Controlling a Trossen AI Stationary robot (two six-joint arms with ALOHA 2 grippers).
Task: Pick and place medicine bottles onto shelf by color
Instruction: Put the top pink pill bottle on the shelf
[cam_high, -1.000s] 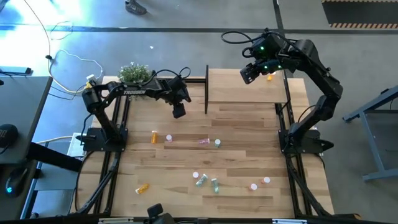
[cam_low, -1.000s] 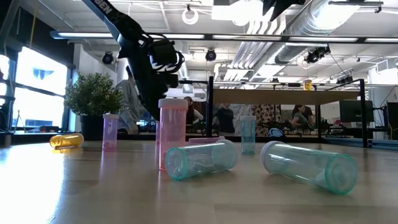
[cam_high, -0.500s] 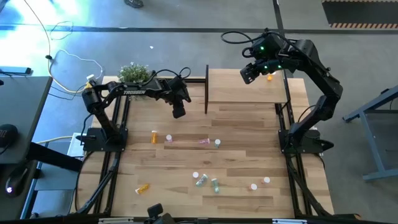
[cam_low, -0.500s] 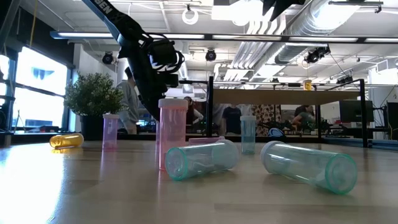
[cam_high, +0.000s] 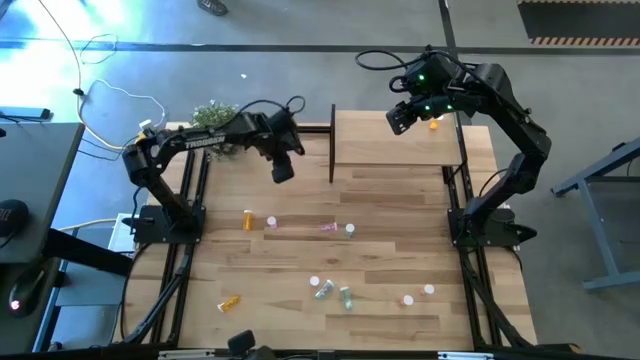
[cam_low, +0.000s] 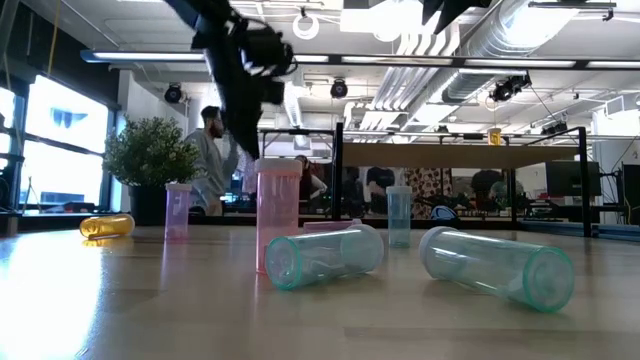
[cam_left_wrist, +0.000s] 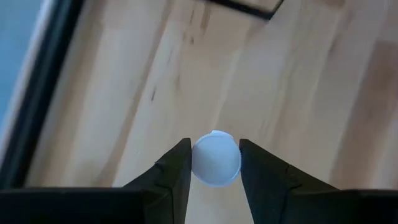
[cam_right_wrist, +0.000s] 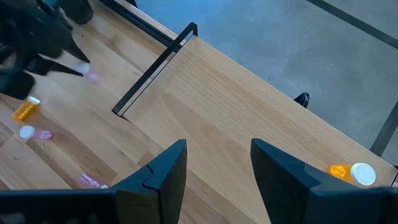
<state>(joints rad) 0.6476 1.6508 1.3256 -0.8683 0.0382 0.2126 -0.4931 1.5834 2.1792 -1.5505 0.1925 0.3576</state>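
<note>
Your left pincer (cam_high: 283, 172), closed on a white-capped bottle (cam_left_wrist: 216, 158), hangs over bare desk (cam_high: 390, 200) left of the shelf's dark upright panel (cam_high: 332, 143); that panel stands between it and the shelf board (cam_high: 380, 145). The board is open wood across its middle and left; only an orange bottle (cam_high: 434, 124) stands near its upper right corner, under your right pincer (cam_high: 402, 118), whose fingers are spread. The potted plant (cam_high: 212, 117) crowds the upper left. Loose bottles lie across the centre and lower part of the desk.
</note>
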